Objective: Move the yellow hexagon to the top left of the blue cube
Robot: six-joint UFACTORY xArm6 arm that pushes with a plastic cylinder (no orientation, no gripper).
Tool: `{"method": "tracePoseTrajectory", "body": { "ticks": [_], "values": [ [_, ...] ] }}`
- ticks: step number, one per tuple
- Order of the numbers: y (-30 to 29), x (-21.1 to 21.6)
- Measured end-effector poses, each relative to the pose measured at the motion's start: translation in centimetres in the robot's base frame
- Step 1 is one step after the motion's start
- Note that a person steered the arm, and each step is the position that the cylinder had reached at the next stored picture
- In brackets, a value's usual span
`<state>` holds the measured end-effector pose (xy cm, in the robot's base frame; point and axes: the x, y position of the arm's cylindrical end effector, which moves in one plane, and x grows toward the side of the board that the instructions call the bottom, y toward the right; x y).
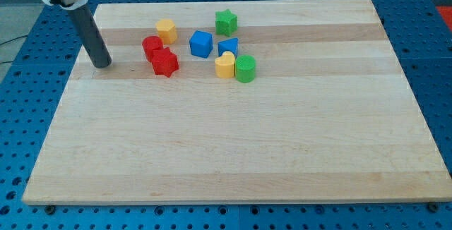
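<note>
place: lab or robot test bench | signs: blue perforated metal bench [431, 61] under a bare wooden board [233, 138] | small coloured toy blocks [201, 44] | black cable [14, 36] at the view's left

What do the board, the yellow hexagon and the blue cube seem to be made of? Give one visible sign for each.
Board: pale wood, matte; grain lines and joined planks show.
Yellow hexagon: likely painted wood or plastic; even, solid colour, slight sheen.
Blue cube: the same look; uniform colour, no grain visible, so the material stays open.
</note>
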<state>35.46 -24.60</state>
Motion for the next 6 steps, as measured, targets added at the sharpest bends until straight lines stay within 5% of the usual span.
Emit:
{"method": "tracePoseTrajectory", "body": {
  "ticks": [1, 6],
  "values": [
    [-0.8, -6.2],
    [21.6, -13.1]
  ]
}}
